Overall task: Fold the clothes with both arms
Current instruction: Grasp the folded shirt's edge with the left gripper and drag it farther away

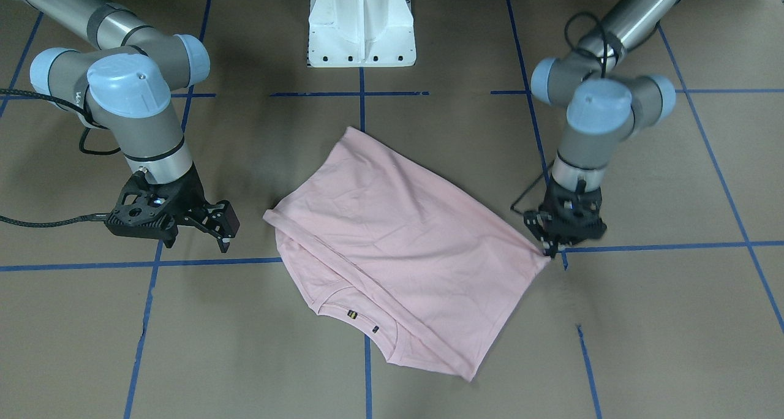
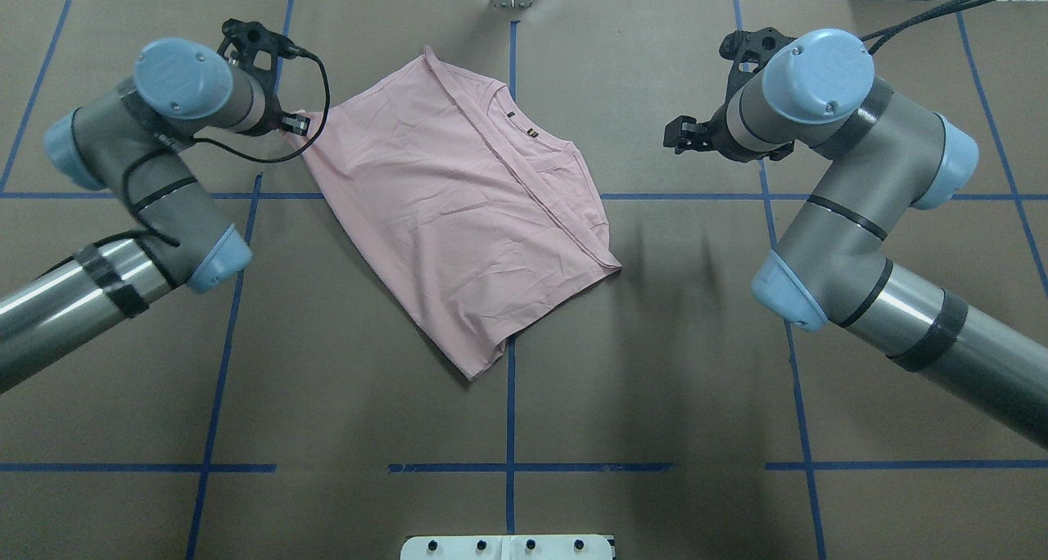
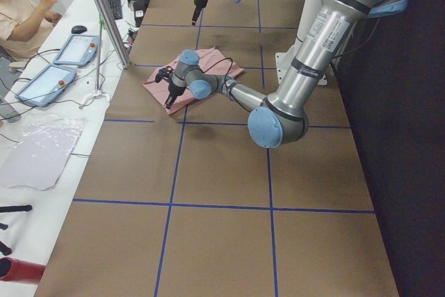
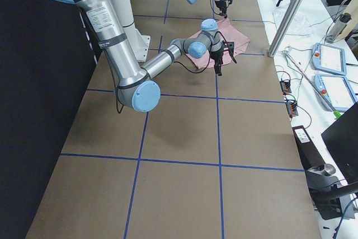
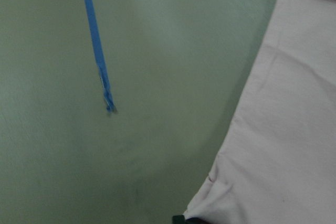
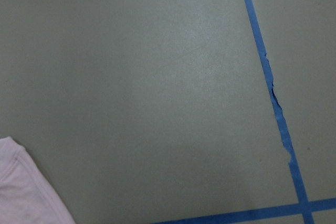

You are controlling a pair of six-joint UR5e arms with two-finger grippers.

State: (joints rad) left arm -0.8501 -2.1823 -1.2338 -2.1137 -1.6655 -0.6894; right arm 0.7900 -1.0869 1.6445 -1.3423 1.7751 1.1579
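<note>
Robot-side edge of the surface [image 1: 643, 333]: white pedestal [image 1: 361, 33] stood at mid-edge. The brown covering was crossed by a blue tape grid [image 2: 509, 429].

Next out: the T-shirt [image 1: 398, 235], pale pink, lay folded flat at about mid-surface. It sat skewed to the tape lines, plain side up, with one corner pointing back toward the pedestal.

Further out, level with the garment's middle, were both grippers. The left gripper [image 1: 553, 247] was down at the surface on the shirt's side corner, fingers pinched on the fabric. The cloth was pulled to a point there. The left wrist view showed that corner at its bottom edge, with a dark tip just below it. The right gripper [image 1: 224, 229] hung beside the opposite corner, apart from the cloth, fingers spread and holding nothing. The right wrist view showed bare surface, tape and a rounded bit of pink hem in its lower-left corner.

Farthest, toward the operators' edge: the collar [image 1: 361, 312] showed past the folded-over layer, with two small dark tags [image 1: 352, 314] by it.
</note>
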